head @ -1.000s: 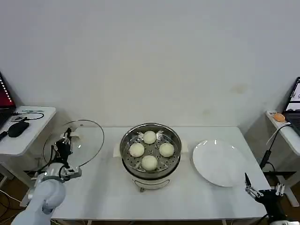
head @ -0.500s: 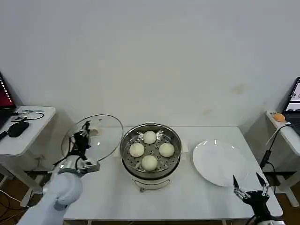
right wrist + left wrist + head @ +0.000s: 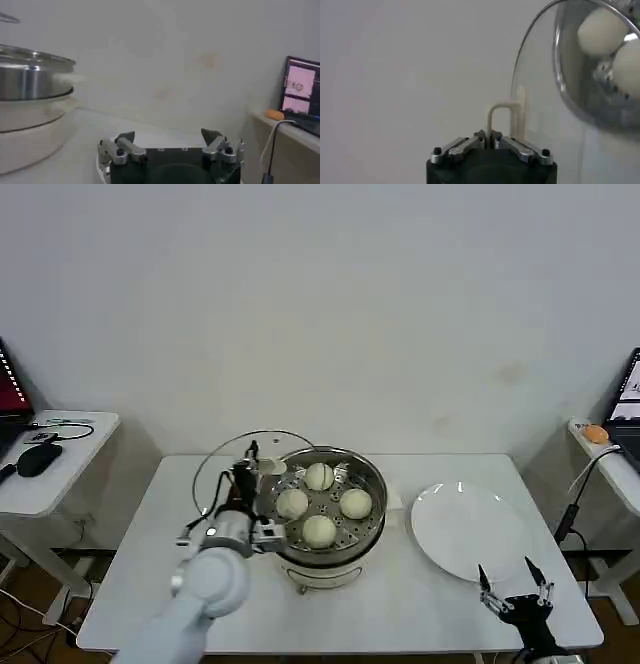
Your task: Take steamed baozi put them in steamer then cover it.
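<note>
The steamer (image 3: 322,506), a shiny steel pot on a white base, stands mid-table with several off-white baozi (image 3: 319,530) on its perforated tray. My left gripper (image 3: 243,482) is shut on the whitish handle (image 3: 503,116) of the clear glass cover (image 3: 220,472). It holds the cover tilted on edge just left of the steamer, its rim reaching over the pot's left lip. In the left wrist view the cover (image 3: 540,100) stands before the steamer (image 3: 585,95), with baozi (image 3: 600,31) showing inside. My right gripper (image 3: 512,596) hangs open by the table's front right corner, nothing between its fingers (image 3: 168,136).
A flat white plate (image 3: 466,530) lies right of the steamer, just beyond my right gripper. A side table (image 3: 50,469) with a mouse stands at far left, and a shelf (image 3: 600,446) with a cable at far right. The steamer's wall (image 3: 30,75) shows in the right wrist view.
My left gripper has carried the cover rightward from the table's left edge to beside the steamer. The right gripper has shifted slightly left along the front edge.
</note>
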Robot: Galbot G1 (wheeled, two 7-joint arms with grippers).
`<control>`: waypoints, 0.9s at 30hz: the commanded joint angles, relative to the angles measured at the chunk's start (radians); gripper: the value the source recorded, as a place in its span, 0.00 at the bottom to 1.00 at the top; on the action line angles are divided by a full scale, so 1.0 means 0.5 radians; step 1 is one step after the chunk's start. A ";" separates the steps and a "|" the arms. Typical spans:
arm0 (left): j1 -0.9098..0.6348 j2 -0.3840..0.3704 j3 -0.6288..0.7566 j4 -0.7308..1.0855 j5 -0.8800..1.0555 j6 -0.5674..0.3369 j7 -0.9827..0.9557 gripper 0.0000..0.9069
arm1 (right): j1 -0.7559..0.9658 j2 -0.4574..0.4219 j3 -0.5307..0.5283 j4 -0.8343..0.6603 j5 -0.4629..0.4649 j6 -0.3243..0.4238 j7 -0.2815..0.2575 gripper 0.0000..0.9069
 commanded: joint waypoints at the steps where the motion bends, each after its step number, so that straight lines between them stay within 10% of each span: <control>1: -0.063 -0.479 0.180 0.096 0.512 0.055 0.207 0.00 | 0.008 0.013 -0.043 -0.028 -0.065 0.000 0.000 1.00; 27: 0.060 -0.745 0.228 0.298 0.788 -0.013 0.120 0.00 | 0.006 0.020 -0.089 -0.047 -0.090 -0.001 0.004 1.00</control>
